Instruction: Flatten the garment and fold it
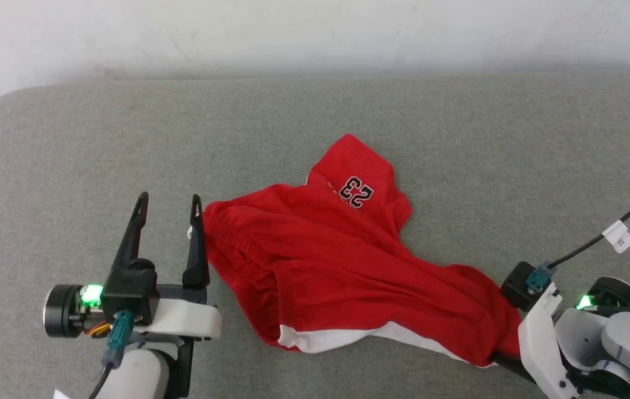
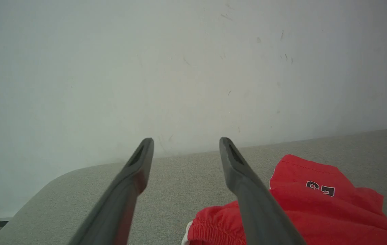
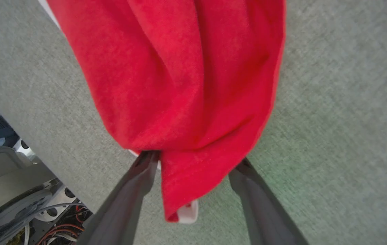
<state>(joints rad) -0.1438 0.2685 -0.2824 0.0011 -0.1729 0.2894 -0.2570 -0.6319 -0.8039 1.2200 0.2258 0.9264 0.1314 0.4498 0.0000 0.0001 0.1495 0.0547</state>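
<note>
The left pincer [image 1: 169, 197] stood spread and empty, one finger just beside the gathered waistband of the red shorts [image 1: 320, 260], while the right pincer [image 3: 196, 158], also spread, had a white-banded leg corner drooping between its fingers, unpinched. The shorts lay rumpled on the middle of the grey counter [image 1: 71, 138]; flattening them well would likely mean closing on waistband and leg corner, then drawing the two apart low over the surface. A black-and-white "23" [image 1: 356, 191] read clearly on one leg; a white tag [image 1: 618, 237] on a cable was too small to read.
</note>
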